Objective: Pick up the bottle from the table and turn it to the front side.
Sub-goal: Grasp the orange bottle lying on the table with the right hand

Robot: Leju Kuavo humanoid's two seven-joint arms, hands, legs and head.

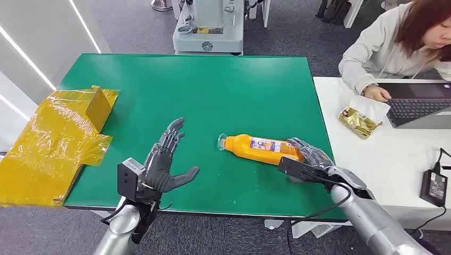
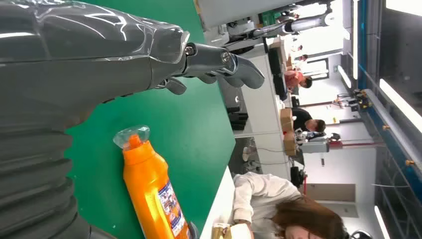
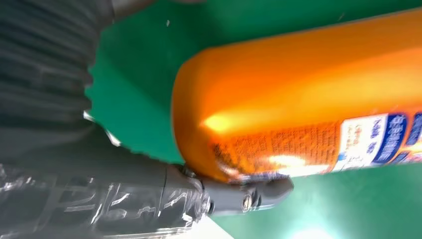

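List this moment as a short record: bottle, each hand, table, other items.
bottle: orange bottle lying on its side, cap end toward the left hand
right hand: right hand at the bottle's base, fingers touching it
left hand: left hand holds nothing, fingers apart, over the table
table: green table
other: yellow box at the table's left edge; person at a laptop

My left hand (image 1: 166,162) hovers over the worktop (image 1: 186,85), empty, fingers (image 1: 173,133) spread and extended forward, thumb out to the side. My right hand (image 1: 311,159) has its fingers against the bottle's (image 1: 260,149) base end, arm reaching in low
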